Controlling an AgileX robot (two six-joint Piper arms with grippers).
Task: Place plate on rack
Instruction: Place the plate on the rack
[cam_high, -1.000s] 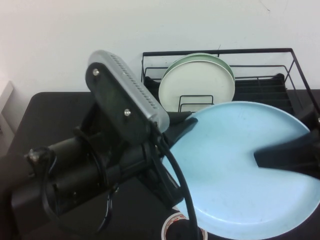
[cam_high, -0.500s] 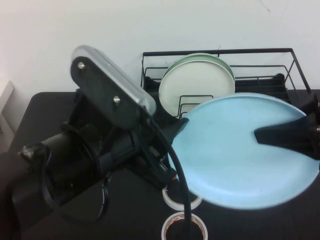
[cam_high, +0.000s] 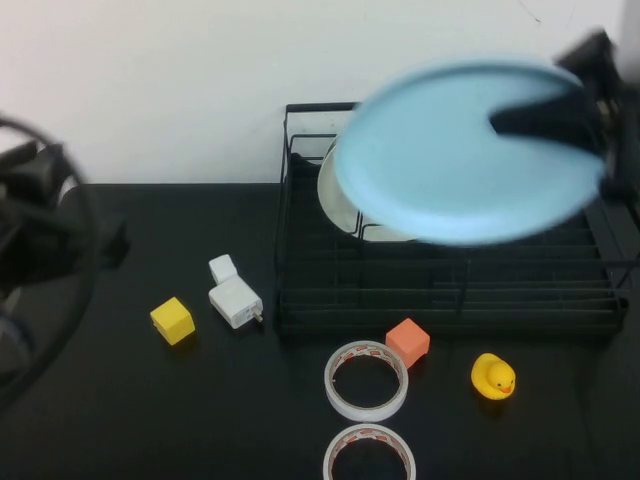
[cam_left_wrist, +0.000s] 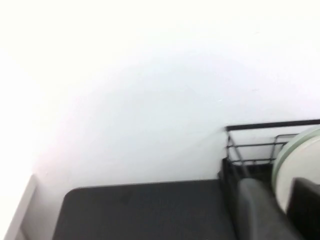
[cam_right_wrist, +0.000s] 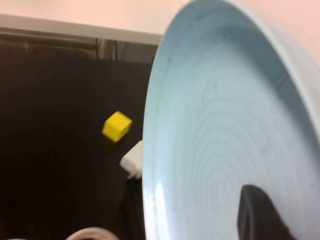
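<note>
The light sky-blue plate (cam_high: 455, 150) hangs in the air over the back of the black wire rack (cam_high: 450, 300), tilted. My right gripper (cam_high: 505, 120) is shut on its right rim, with one dark finger (cam_right_wrist: 257, 215) lying across its face. The plate fills the right half of the right wrist view (cam_right_wrist: 220, 125). Pale green-white plates (cam_high: 340, 205) stand upright in the rack, partly hidden behind the blue plate. My left arm (cam_high: 45, 235) is at the far left of the table. In the left wrist view the left gripper (cam_left_wrist: 277, 195) is almost shut and empty, pointing mostly at the white wall.
On the black table lie a yellow cube (cam_high: 172, 320), a white adapter (cam_high: 232, 295), an orange cube (cam_high: 407, 342), two tape rolls (cam_high: 366, 380) (cam_high: 369, 455) and a rubber duck (cam_high: 493, 376), all in front of or left of the rack.
My left arm has let go of the plate and pulled away to the far left. My right gripper has lifted the plate up and back, over the rack.
</note>
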